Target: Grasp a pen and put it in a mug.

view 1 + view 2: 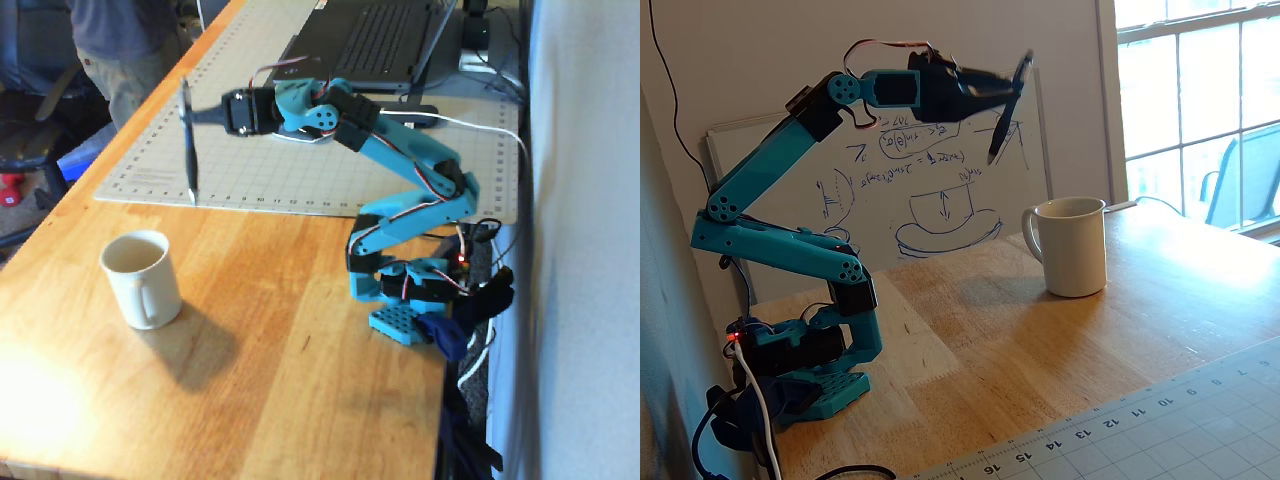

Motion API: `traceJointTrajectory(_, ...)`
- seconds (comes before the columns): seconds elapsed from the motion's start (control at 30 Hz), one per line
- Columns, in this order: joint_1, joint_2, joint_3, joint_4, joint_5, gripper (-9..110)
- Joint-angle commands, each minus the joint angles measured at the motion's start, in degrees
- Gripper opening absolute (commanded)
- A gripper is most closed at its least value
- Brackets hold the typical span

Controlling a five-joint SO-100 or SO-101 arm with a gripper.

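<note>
The cream-white mug (pixel 140 277) (pixel 1071 246) stands upright on the wooden table, its inside bare. My gripper (pixel 190 115) (pixel 1008 88) is raised high in the air and reaches out level, shut on the dark pen (pixel 187 140) (pixel 1007 110). The pen hangs nearly upright, its tip pointing down. In both fixed views the pen is well above the mug's rim and off to one side of it, not over the opening.
A grey cutting mat (pixel 250 110) (pixel 1160 430) covers the far table, with a laptop (pixel 365 45) on it. The arm's blue base (pixel 410 290) (pixel 800 370) sits near the table edge with cables. A whiteboard (pixel 890 190) leans on the wall. A person (pixel 120 50) stands beyond the table.
</note>
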Motion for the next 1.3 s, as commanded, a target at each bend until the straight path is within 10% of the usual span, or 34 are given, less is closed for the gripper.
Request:
traceJointTrajectory(0.0, -0.2, 0.5, -4.7, -12.6, -4.6, 1)
traceJointTrajectory(1.27, -9.4, -22.7, 2.1, -26.1, -5.4, 1)
